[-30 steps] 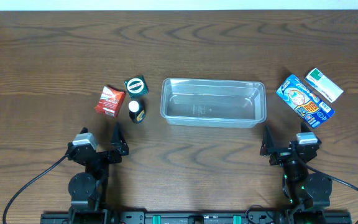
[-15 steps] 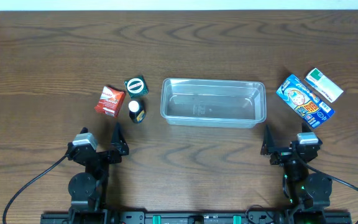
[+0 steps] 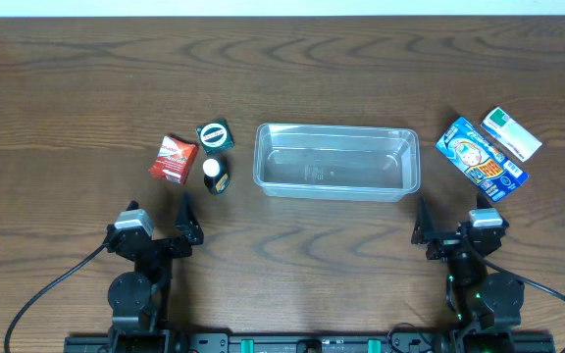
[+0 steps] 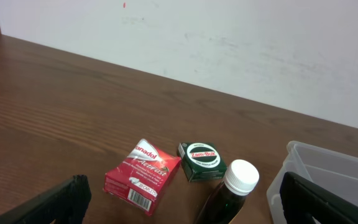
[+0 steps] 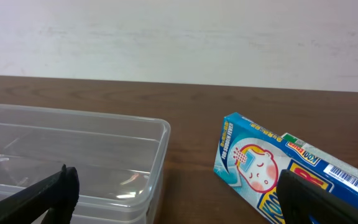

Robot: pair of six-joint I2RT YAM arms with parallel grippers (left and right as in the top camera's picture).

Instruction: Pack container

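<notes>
The left hand (image 3: 158,221) and right hand (image 3: 451,227) hover well above the desk (image 3: 282,69), fingers spread wide, gripping nothing. The container (image 3: 336,162) lies ahead, right of the left hand and left of the right one. Each wrist view shows only one end of it, partly behind a finger.

Ahead of the left hand are a red box (image 3: 173,159), a green tin (image 3: 215,135) and a bottle (image 3: 215,175), whose base is cut off in the wrist view. Ahead-right of the right hand, a blue box (image 3: 481,159) nearly hides a white box (image 3: 511,133) from its wrist camera.

left wrist view: bottle (image 4: 229,194) cut off at 6 o'clock, container (image 4: 329,158) cut at 3 o'clock | right wrist view: blue box (image 5: 260,165) runs off at 4 o'clock, white-green box (image 5: 304,148) mostly hidden behind it | overhead: box print too small to read
</notes>
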